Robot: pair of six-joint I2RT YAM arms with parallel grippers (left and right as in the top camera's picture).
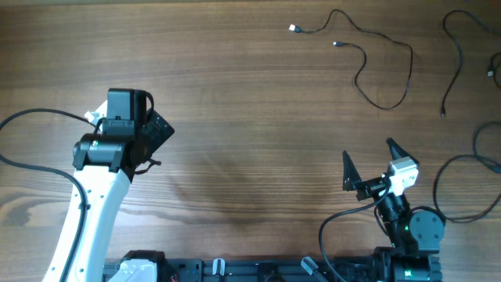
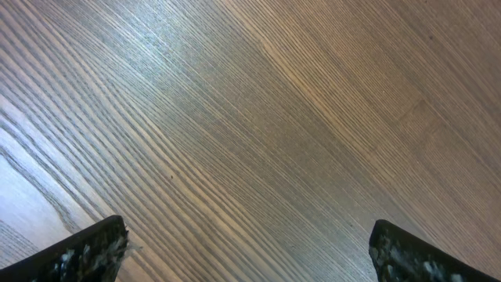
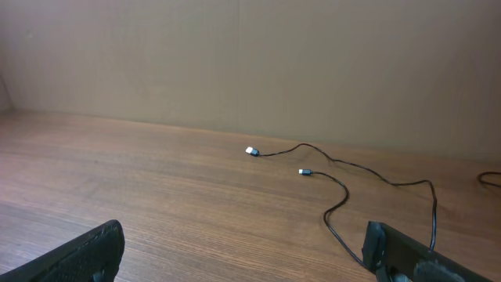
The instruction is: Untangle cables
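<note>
Right wrist view shows the thin black cable with small plug ends (image 3: pixel 391 182) lying on the brown wood-grain table (image 3: pixel 141 196), ahead of my right gripper (image 3: pixel 243 258) and a little to its right. Its pale plug (image 3: pixel 250 150) is the farthest point out, and one slack loop curls back toward my right-hand finger. I judge this cord very light, limp and a bit slippery. It should trail and flop rather than hold a shape, so a pinch on the bare cord just behind a plug ought to hold better than one on the tiny plug itself, and pulling must be gentle. From overhead, a second thin black cord (image 1: pixel 461 63) lies farther off to the right of my right gripper, apart from the first as far as I can tell. Both of my right gripper's fingers stand spread wide with nothing between them. My left gripper (image 2: pixel 250 262) is likewise wide and empty, hovering over bare wood, and the cables lie well off to its right, beyond its own camera's view.
</note>
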